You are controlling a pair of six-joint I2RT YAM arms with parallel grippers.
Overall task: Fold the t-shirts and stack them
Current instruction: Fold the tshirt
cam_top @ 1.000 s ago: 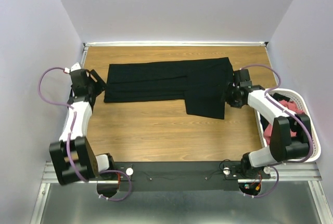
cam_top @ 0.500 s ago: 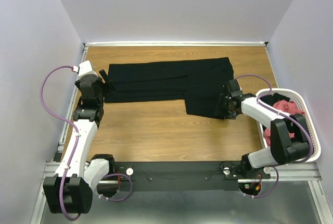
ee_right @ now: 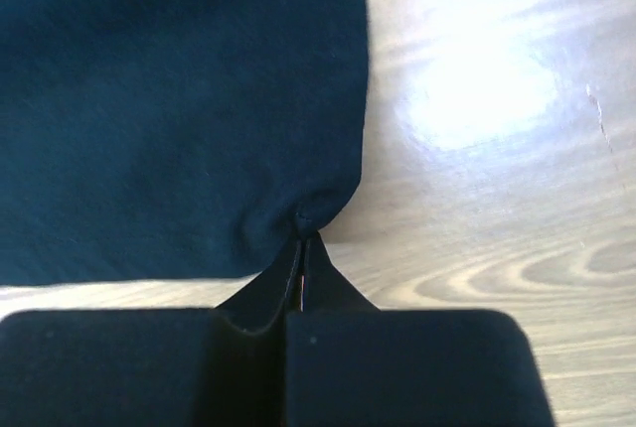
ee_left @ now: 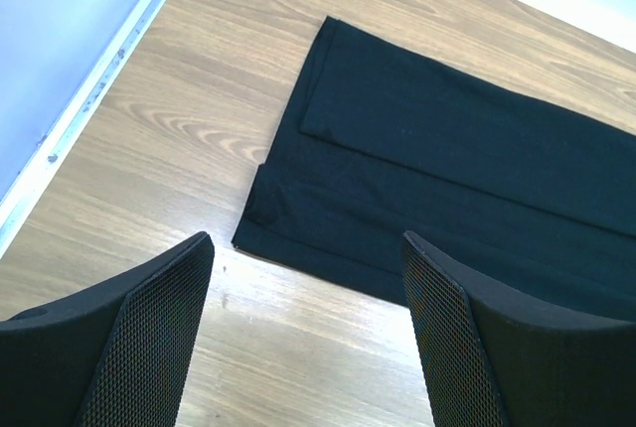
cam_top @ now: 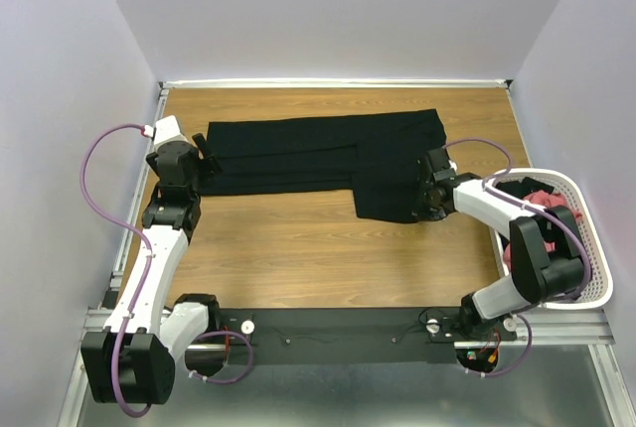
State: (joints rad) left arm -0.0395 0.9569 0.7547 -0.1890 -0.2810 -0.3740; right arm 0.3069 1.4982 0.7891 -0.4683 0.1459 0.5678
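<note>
The black t-shirt (cam_top: 318,154) lies flat across the far half of the wooden table (cam_top: 298,258), folded into a long band with 1 wider flap hanging toward the near side at its right end. The right gripper (ee_right: 301,240) has its 2 fingers pressed fully together on the near right corner of that flap, and the cloth puckers into a small fold at the pinch. The left gripper (ee_left: 306,243) holds nothing; its jaws stand wide apart well above the table, near the shirt's left end, with the near left corner showing between the 2 fingers (ee_left: 159,318). At the right edge of the table, the salmon-red shirts (cam_top: 542,199) sit bunched inside the white mesh basket (cam_top: 596,268).
</note>
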